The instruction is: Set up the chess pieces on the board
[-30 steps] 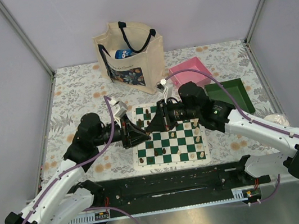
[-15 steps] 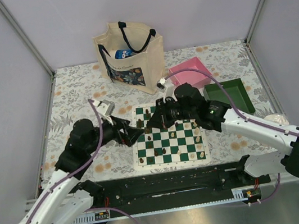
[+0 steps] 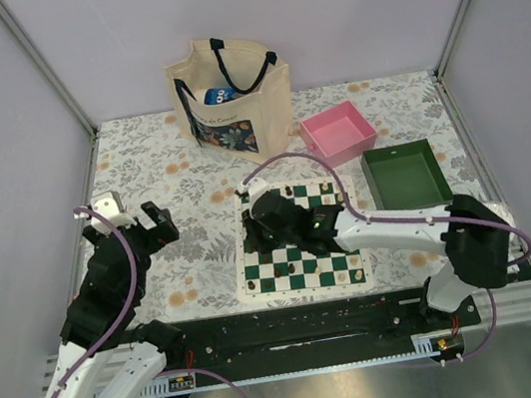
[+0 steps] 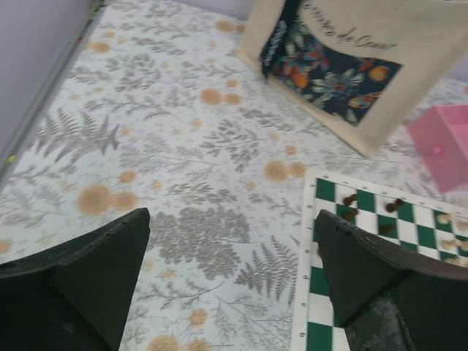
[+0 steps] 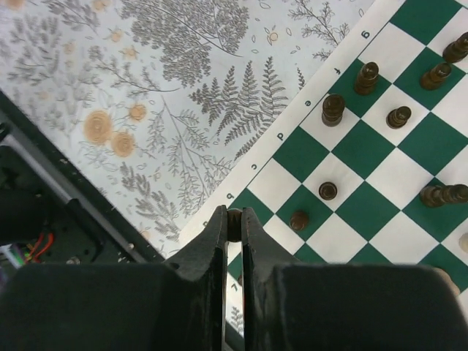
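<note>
The board (image 3: 306, 292) lies mid-table, green and white checks with a white border. Dark chess pieces (image 5: 333, 108) stand along its left squares, and cream pieces (image 3: 358, 272) stand on its right side. My right gripper (image 5: 233, 218) is shut on a small dark piece (image 5: 233, 222) above the board's (image 5: 380, 172) near-left border; from above the gripper (image 3: 256, 244) hides it. Well left of the board, over the floral cloth, my left gripper (image 3: 156, 221) hangs open and empty. In its wrist view the gripper (image 4: 234, 245) shows wide-spread fingers (image 4: 95, 270), with the board (image 4: 322, 336) at the lower right.
A cream tote bag (image 3: 229, 99) stands behind the board. A pink tray (image 3: 338, 132) and a green tray (image 3: 405, 175) sit at the back right. The black base rail (image 3: 296, 325) runs along the near edge. Metal frame posts line both sides.
My left gripper opened and drew back left, off the board. The right gripper stayed shut and came down over the board's left edge.
</note>
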`<control>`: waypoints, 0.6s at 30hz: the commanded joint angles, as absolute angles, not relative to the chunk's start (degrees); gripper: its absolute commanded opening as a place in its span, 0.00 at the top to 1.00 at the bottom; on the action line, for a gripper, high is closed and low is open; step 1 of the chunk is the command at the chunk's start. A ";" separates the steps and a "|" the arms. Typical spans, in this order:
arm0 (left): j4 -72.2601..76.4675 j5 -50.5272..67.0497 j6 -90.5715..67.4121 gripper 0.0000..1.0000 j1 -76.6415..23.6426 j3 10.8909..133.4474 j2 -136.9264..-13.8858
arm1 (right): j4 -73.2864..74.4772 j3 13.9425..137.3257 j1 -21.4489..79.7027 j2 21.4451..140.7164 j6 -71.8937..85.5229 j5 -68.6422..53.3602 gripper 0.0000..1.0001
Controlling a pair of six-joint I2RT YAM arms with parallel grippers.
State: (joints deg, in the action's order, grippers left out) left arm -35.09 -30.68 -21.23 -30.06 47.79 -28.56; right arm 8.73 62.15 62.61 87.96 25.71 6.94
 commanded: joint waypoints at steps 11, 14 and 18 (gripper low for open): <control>-39.38 -40.08 -22.24 0.01 -26.90 47.55 -31.82 | 4.04 66.98 68.99 101.07 24.34 22.06 1.00; -38.67 -37.71 -22.06 0.01 -25.41 47.37 -31.90 | 2.38 65.92 69.87 101.86 24.87 23.29 1.00; -38.41 -35.77 -22.15 0.01 -24.35 47.02 -32.08 | 0.79 64.95 71.01 102.74 25.83 24.52 1.00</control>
